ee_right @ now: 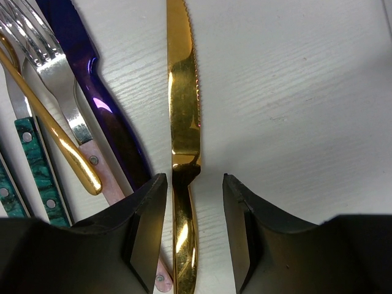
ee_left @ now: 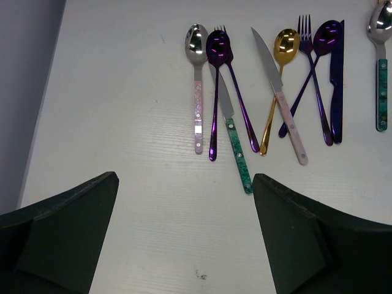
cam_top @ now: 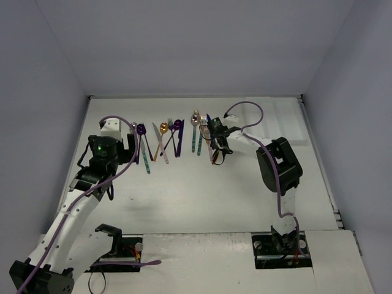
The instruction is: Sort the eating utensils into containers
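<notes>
right end effector (ee_right: 193,184) parted around gold knife (ee_right: 182,110), left end effector (ee_left: 184,177) spread, empty

Ten utensils (ee_left: 286,43) lie in the left wrist view, from twelve to two o'clock: five spoons (ee_left: 196,40), two silver, two purple, one gold; two purple forks (ee_left: 305,35); three knives (ee_left: 267,58); in the right wrist view, one gold knife (ee_right: 182,92) at twelve, one dark blue knife (ee_right: 101,104) at eleven, two teal handles (ee_right: 37,162) at nine.
</notes>
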Tool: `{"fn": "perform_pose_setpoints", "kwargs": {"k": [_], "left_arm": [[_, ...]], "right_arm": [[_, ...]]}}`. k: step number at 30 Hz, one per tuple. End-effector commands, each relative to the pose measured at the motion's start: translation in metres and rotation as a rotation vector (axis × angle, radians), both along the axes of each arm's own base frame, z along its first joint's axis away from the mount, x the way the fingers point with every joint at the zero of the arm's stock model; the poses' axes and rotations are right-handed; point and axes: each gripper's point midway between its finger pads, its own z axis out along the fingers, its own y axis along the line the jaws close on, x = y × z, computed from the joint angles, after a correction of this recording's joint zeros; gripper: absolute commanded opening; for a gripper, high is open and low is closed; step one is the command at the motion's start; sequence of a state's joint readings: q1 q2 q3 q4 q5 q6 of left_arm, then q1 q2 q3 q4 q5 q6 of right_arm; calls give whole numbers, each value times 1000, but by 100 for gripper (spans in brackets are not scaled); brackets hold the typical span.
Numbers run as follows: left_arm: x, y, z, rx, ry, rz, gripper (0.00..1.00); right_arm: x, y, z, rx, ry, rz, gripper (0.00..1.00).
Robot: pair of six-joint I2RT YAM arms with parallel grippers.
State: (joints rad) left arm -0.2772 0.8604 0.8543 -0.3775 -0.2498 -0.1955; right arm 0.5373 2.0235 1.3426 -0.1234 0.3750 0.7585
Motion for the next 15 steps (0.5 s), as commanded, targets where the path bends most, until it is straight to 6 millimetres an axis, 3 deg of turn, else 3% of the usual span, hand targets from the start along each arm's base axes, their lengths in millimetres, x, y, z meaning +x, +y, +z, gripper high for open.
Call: {"fn": "perform_pose_setpoints", "kwargs": {"k": [1,9,15], "left_arm": [[5,0,19,-35,-66,9,90],[5,-1,19,-39,-68,8,90],[5,-1,18,-38,-66,3,89]], "right_arm": [[7,8,13,22,-32,9,38],[-13,9,-5,31,37,51,33],[-26,3,-9,15,71,81,22]]}}
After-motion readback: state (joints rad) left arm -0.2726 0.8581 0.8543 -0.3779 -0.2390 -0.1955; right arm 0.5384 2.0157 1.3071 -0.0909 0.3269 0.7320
